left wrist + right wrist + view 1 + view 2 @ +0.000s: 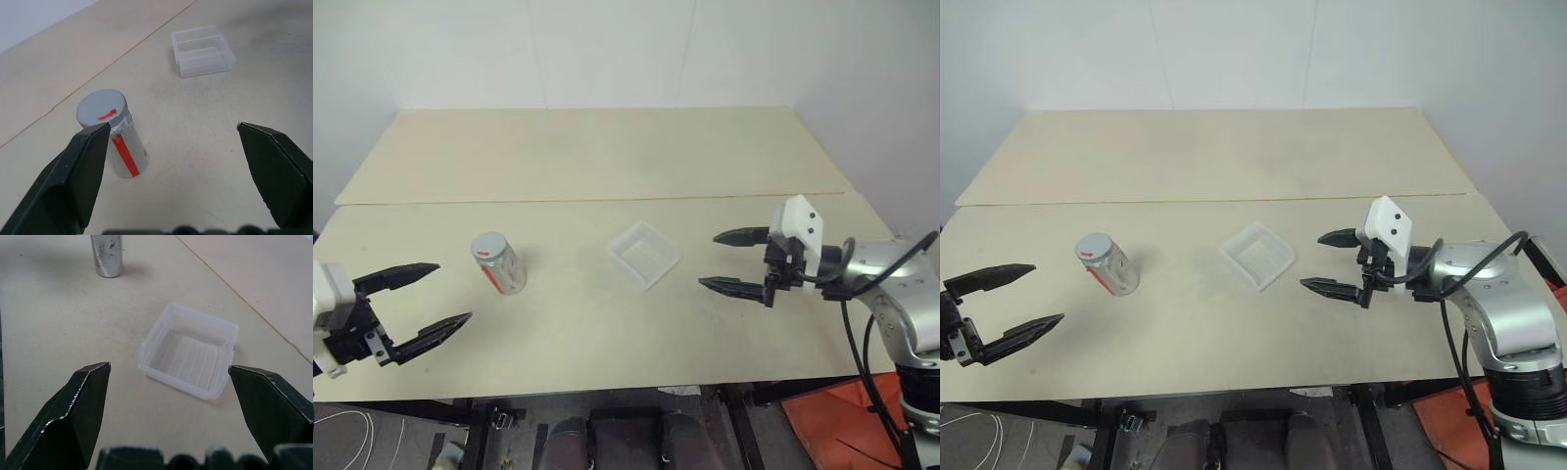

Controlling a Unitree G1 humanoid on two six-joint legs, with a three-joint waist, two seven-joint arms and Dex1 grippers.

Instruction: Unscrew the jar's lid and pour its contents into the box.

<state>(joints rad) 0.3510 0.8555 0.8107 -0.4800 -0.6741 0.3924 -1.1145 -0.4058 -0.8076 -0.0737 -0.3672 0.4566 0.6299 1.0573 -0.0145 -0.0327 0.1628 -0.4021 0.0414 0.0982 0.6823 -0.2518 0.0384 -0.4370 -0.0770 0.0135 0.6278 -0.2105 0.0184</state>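
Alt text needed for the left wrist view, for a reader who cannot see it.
A capped jar stands upright on the beige table, its grey lid still on. The left tool is open toward it, touching nothing. A clear box sits farther off.

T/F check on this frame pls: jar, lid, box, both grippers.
1. The lid is on the jar. True.
2. The jar lies on its side. False: it stands upright on the table.
3. The box sits between the jar and the right gripper. True.
4. The left gripper grips the jar. False: it is open, apart from it.
5. The box holds poured contents. False: it looks empty.
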